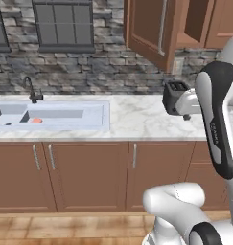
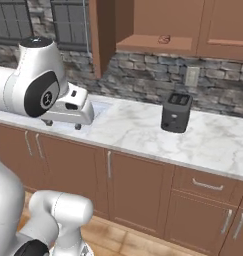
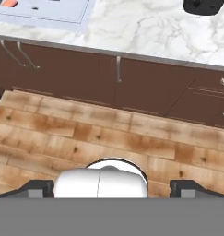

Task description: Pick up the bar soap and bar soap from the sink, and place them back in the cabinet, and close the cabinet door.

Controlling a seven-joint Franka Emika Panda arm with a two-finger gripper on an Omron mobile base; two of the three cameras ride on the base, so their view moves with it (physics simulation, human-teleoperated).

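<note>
Floorboards sit right under your gripper [image 3: 111, 186], whose jaws are spread wide and holding nothing. Swing it up and well left: the bright orange bar soap [image 1: 36, 120] lies far off in the pale grey-blue double-basin sink [image 1: 96, 125] on the marble countertop [image 1: 137, 119]. Drop in straight from above.

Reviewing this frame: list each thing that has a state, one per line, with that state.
cabinet door: swung open, long silver handle facing out
orange bar soap: lying in the sink basin
sink: faucet not running, as far as visible
gripper: open, holding nothing, above the floor in front of the counter
toaster: upright on the counter, slots empty
lower cabinet doors: shut
</note>
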